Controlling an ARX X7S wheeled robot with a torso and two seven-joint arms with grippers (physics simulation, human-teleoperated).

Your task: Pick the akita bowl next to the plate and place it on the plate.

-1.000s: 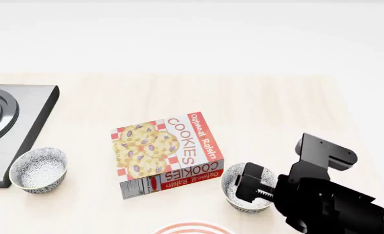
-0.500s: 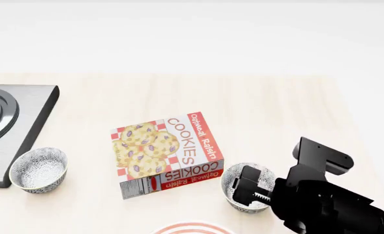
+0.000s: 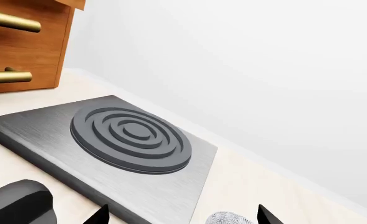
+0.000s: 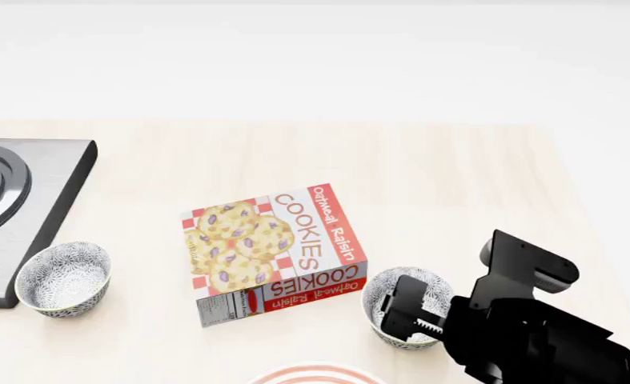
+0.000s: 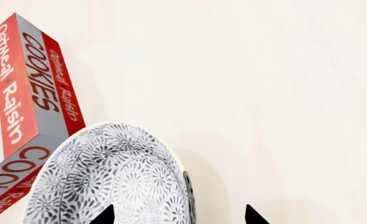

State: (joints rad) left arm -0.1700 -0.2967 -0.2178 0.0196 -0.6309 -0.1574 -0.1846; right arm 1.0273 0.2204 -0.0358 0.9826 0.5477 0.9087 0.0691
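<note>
Near the front right of the table point(image 4: 454, 184), the akita bowl point(image 4: 391, 304) stands upright just beside the cookie box point(image 4: 274, 250) and a little beyond the plate point(image 4: 317, 374), of which only a red-ringed sliver shows at the head view's lower edge. The right gripper point(image 4: 406, 312) hangs directly over this bowl's right side, and in the right wrist view the bowl point(image 5: 112, 177) fills the space ahead of two dark fingertips point(image 5: 104, 215) that stand apart, one over the patterned wall and one out past the rim, so the fingers look to straddle the rim without yet being clamped on it. Being round, the bowl has no long axis to line up with; what matters, I judge, is dropping straight down so the rim sits between the fingers. The right arm is plainly nearer. A second, matching bowl point(image 4: 64, 278) sits well apart at the left by the stove plate point(image 4: 21, 200), and the left gripper's fingertips point(image 3: 99, 215) also stand apart off to the front left of it, holding nothing. Both bowls look empty, and nothing can be seen on the plate.
</note>
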